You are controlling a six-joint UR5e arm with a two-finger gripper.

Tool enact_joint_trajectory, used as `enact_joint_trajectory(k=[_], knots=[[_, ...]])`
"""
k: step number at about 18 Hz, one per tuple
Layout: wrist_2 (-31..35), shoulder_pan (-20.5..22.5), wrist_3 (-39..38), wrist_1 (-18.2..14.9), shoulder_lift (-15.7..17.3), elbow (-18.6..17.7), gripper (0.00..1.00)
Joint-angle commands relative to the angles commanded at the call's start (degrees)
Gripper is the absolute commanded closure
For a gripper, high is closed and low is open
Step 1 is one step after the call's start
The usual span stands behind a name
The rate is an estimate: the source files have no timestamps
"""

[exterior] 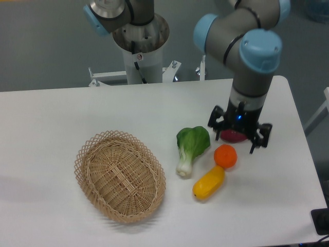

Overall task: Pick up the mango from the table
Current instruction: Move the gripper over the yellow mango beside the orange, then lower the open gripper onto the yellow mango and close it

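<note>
The mango (208, 183) is a yellow elongated fruit shading to orange at its upper right end. It lies on the white table (46, 123) right of centre, near the front. It touches or nearly touches the round orange (225, 156) just above it. My gripper (239, 135) hangs over the purple sweet potato (234, 136), behind and to the right of the mango. Its fingers are spread well above the table, and it holds nothing. The gripper is well apart from the mango.
A bok choy (190, 146) lies just left of the orange and mango. An empty oval wicker basket (120, 175) sits at the front left. The robot base (140, 43) stands behind the table's far edge.
</note>
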Motion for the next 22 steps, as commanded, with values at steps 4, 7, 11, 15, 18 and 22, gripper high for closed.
enact_joint_trajectory(k=[4,7,11,15,18,22], knots=[[0.0,-1.3,0.0,2.3,-3.8,-0.3,0.0],[0.1,-2.3,-0.2,2.2,-6.1,-1.0,0.0],[0.2,-2.8,0.0,3.4,-7.8,-1.8,0.0],[0.8,-2.9,0.3,10.4,-9.0,-4.8,0.0],[1.9,-3.0,0.5,14.8,-9.1,-7.5,0.0],[2.4,-3.3,0.3,14.9,-9.4,-7.7,0.0]])
